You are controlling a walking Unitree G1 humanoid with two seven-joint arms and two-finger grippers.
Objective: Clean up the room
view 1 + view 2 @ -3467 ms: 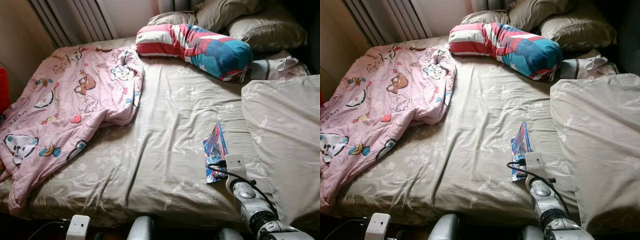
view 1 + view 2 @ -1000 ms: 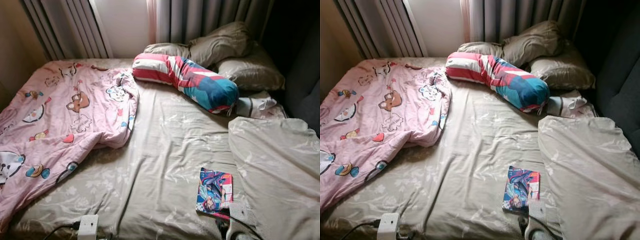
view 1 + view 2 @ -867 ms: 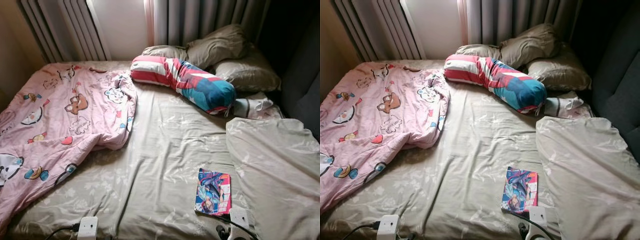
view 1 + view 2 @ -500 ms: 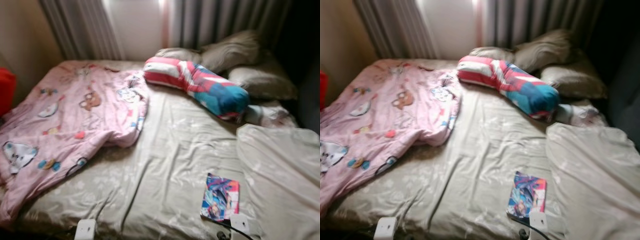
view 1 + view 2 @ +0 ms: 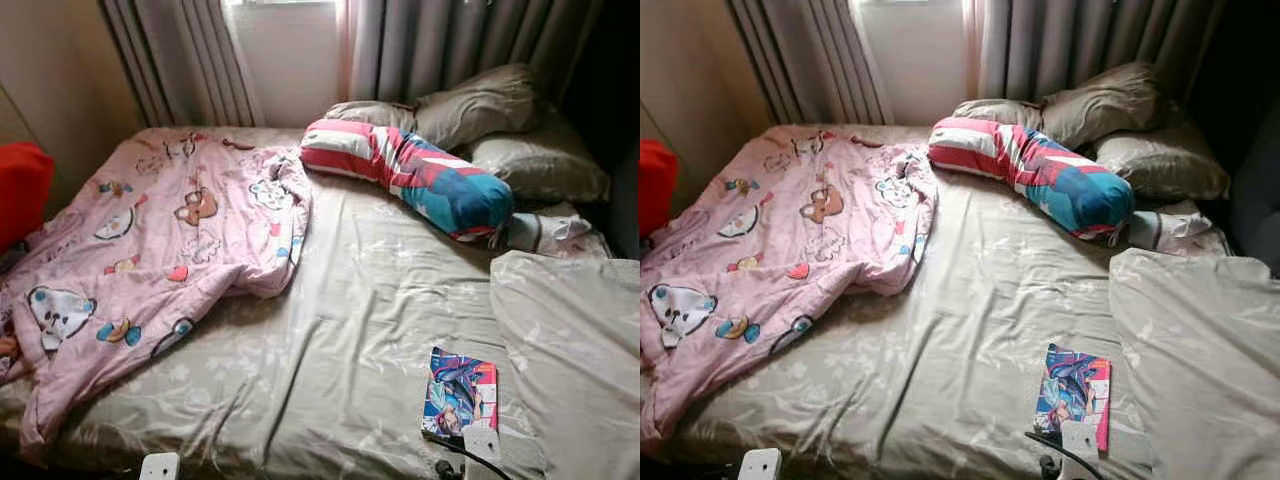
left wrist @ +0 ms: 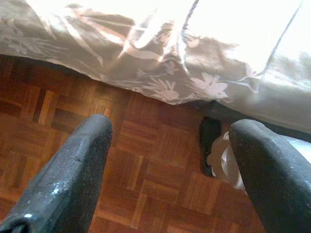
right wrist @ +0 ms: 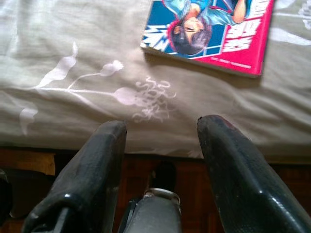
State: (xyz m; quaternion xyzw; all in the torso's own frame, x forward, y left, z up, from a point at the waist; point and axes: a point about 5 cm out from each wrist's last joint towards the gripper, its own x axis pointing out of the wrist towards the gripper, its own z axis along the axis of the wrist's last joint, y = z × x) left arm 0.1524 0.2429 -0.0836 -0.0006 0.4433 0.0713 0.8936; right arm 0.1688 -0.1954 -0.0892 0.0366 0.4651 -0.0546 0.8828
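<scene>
Comic book point(image 5: 460, 394) lay flat on bed point(image 5: 330, 330) near foot edge, beside beige duvet point(image 5: 575, 350): glossy cover, dark-haired figure, pink border. Right gripper point(image 7: 163, 145) released, empty, over bed edge near book. Left gripper point(image 6: 167, 160) released above parquet floor point(image 6: 146, 165).

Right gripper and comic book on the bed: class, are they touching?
Apart. The right wrist view shows the right gripper open near the bed's edge, with bare grey sheet lying between its fingertips and the comic book.

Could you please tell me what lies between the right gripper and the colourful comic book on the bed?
Only bare grey floral bedsheet. In the right wrist view, the right gripper, jaws open, points at the glossy pink-and-blue comic book.
</scene>
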